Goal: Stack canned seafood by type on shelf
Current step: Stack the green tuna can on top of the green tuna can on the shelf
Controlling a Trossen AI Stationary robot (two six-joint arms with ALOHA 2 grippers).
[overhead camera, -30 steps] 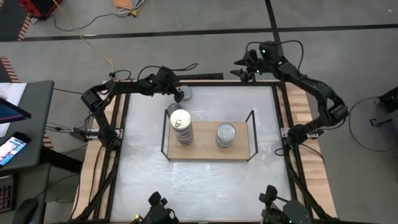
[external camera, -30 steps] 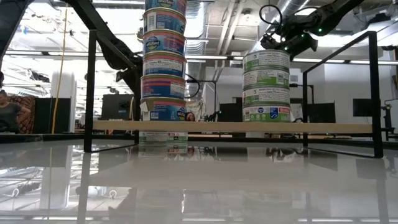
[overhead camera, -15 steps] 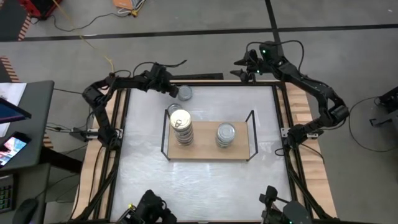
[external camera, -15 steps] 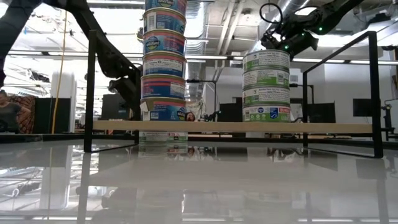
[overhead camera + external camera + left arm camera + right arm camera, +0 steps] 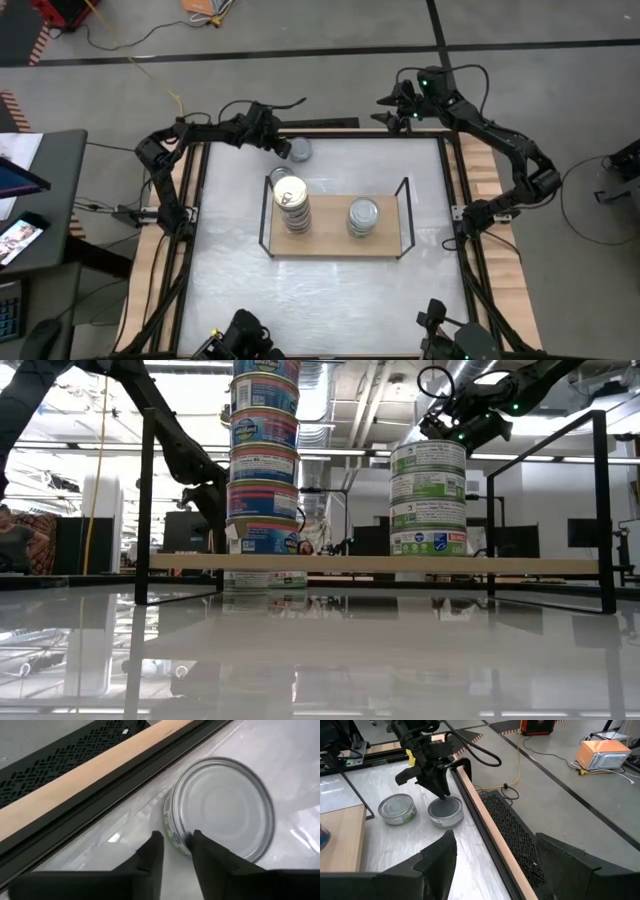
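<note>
Silver-lidded tin [image 5: 298,150] lies on the white table [image 5: 330,300] at upper centre, behind the wooden shelf [image 5: 335,243]. The left gripper [image 5: 174,845] is closing at its near rim, fingers still a little apart. The right gripper [image 5: 495,857] waits open at upper right. Next, I judge: lift it onto the matching silver stack [image 5: 362,216].

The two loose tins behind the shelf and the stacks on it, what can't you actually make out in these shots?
- Taller stack: its top is cut off by the low view's upper edge, so its full count is unseen.
- Loose tin at the left gripper: the fingers are still closing at the rim, so a firm grip cannot be confirmed.
- Second loose tin: in the high view the taller stack mostly hides it.
- Shorter stack: label text too small to read.
</note>
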